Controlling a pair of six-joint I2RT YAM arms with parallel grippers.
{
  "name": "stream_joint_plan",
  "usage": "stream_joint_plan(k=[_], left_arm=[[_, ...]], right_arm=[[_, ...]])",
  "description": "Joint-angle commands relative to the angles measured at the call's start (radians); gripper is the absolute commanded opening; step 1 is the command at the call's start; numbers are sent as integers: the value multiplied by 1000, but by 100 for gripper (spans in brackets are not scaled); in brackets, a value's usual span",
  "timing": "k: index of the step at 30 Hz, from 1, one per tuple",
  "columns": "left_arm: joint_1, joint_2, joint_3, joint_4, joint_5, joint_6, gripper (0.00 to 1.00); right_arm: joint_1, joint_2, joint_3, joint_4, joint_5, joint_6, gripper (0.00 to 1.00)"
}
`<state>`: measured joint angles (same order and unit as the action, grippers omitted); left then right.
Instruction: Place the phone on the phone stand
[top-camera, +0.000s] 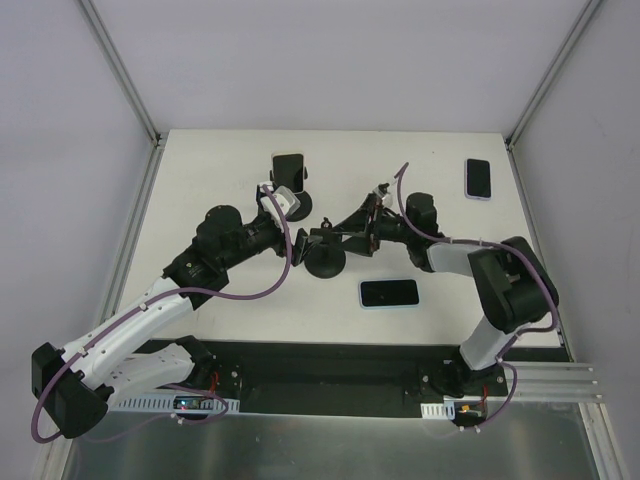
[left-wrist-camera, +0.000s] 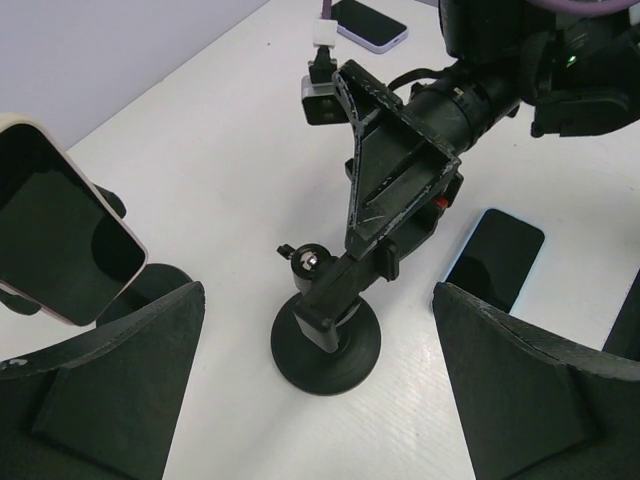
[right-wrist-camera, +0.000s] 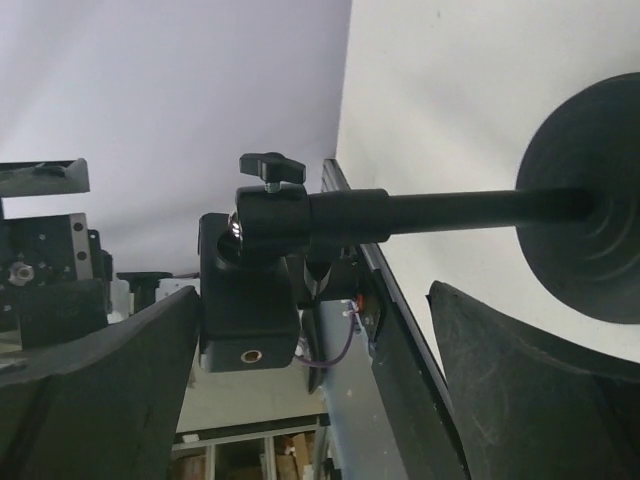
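Left pincer (top-camera: 287, 203) and right pincer (top-camera: 333, 238) are both released. The empty phone stand (top-camera: 325, 260) sits untouched between the right pincer's fingers. A phone (top-camera: 389, 293) lies flat beside that pincer, toward the desk's (top-camera: 190, 180) near edge. Three phones, two stands. Open desk lies left of the left pincer.

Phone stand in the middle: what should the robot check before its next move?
1. Black phone stand with a round base sits flat on the white table: ok.
2. Its holder is empty: ok.
3. Right tool is open, with the stand's pole between its fingers, not squeezed: ok.
4. Left tool is open and empty: ok.
5. Dark flat phone with a pale rim lies free on the table beside the stand: ok.
6. A phone is in a tool: not ok, none is held yet.
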<state>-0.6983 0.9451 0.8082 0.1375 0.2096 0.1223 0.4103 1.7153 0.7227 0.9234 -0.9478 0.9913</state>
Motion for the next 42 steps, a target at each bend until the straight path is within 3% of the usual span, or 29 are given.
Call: stream_joint_plan(k=[1, 2, 3, 6, 9, 12, 13, 15, 17, 19, 21, 25, 35, 42], left_arm=[[10, -11, 11, 40, 25, -4, 95], [10, -14, 11, 40, 24, -4, 95], [10, -14, 9, 40, 21, -3, 95], [10, -20, 9, 40, 16, -3, 95], [10, -22, 11, 40, 16, -4, 95], [11, -23, 13, 39, 19, -4, 96], [10, -25, 13, 37, 17, -6, 96], [10, -25, 13, 36, 13, -6, 95], [10, -22, 14, 36, 10, -9, 96], [10, -20, 16, 36, 13, -13, 96], [10, -20, 16, 34, 16, -16, 96], [10, -32, 16, 33, 14, -15, 96], [10, -20, 16, 31, 22, -18, 96], [8, -17, 16, 28, 14, -10, 96]], right_arm=[[-7, -193, 78, -553, 110, -313, 96], [-8, -218, 101, -661, 144, -363, 96], [-13, -242, 121, -878, 243, -467, 96], [-18, -319, 179, -1169, 442, -560, 96], [-19, -394, 150, -1245, 581, -527, 96], [-8, -477, 107, -1311, 746, -400, 96], [-2, -506, 122, -1421, 859, -235, 96], [37, -505, 212, -1736, 1100, -84, 96], [61, -458, 294, -1904, 1158, 13, 96], [65, -404, 356, -1989, 1115, 0, 96], [65, -396, 319, -1965, 1057, 65, 96], [62, -437, 79, -1691, 965, 158, 96], [84, -350, 3, -1455, 980, 242, 96], [84, -251, -3, -1380, 926, 288, 96]])
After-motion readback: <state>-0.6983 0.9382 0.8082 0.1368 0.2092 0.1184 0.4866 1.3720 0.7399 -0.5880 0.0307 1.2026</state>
